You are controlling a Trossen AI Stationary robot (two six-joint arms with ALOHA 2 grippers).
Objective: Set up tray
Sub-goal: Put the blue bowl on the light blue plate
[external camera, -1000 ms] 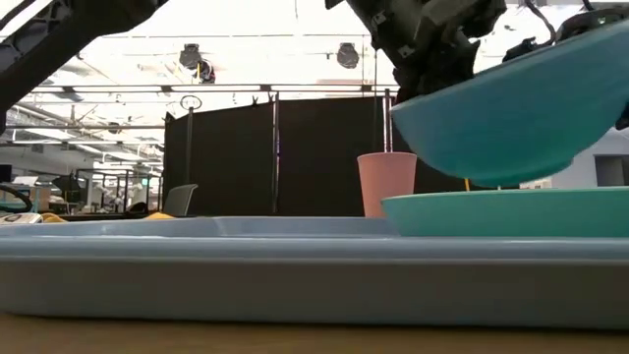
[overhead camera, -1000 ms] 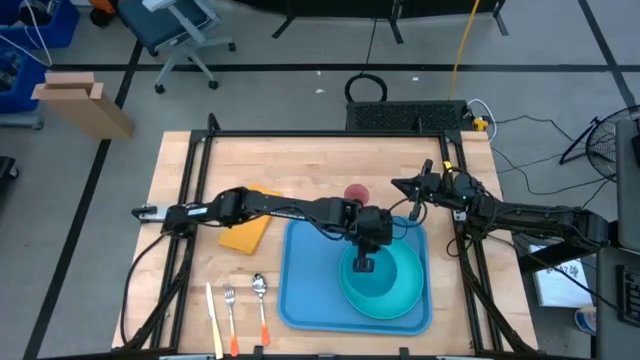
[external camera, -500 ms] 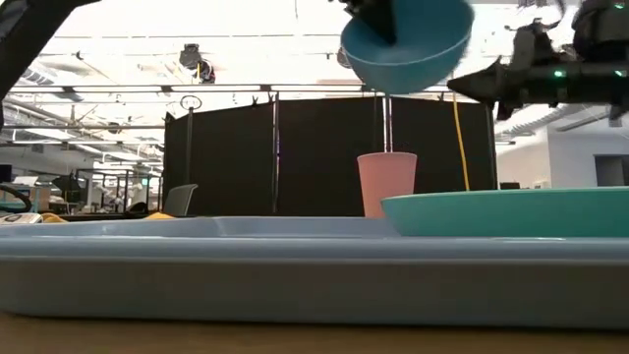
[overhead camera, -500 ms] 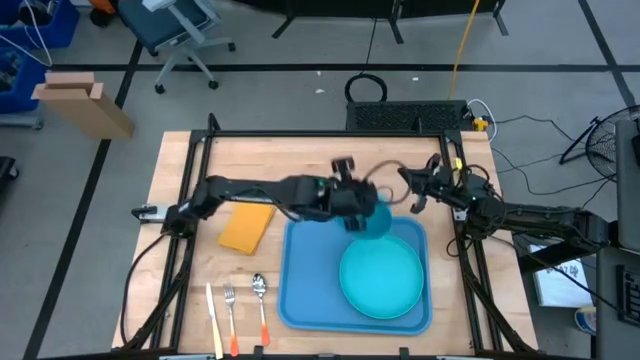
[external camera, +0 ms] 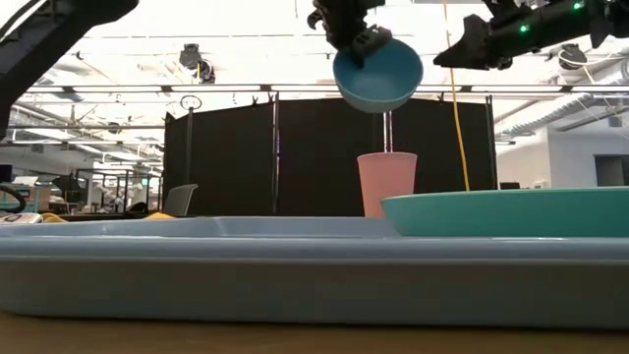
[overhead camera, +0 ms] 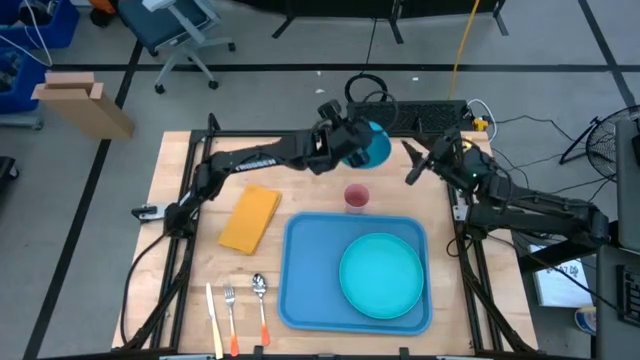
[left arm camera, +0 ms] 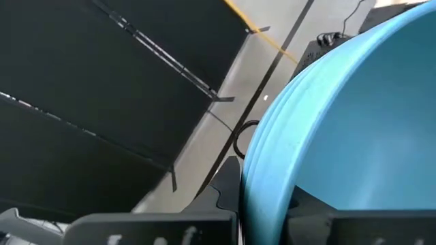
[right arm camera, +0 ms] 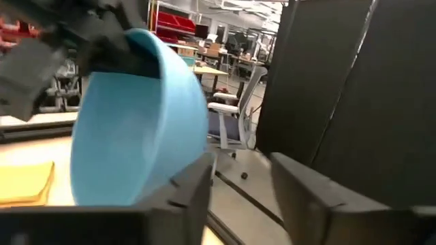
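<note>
A blue bowl hangs high over the table's far edge, with my left gripper shut on its rim. My right gripper stands open just right of the bowl, at about the same height, with nothing between its fingers. The light-blue tray lies at the near middle, with a round turquoise plate resting on it. A pink cup stands upright on the wood just beyond the tray. My left gripper pinches the bowl's rim, with one finger inside the bowl and one outside. The bowl is lifted clear of everything and tipped on its side, its opening turned toward the right arm.
A folded yellow napkin lies left of the tray. A knife, fork and spoon lie at the near left. Black frame rails run along the table's far and side edges.
My left gripper has lifted the bowl off the turquoise plate and carried it up and toward the table's far edge, tipping it on its side. The plate has stayed on the tray. My right gripper has risen and moved toward the far edge.
</note>
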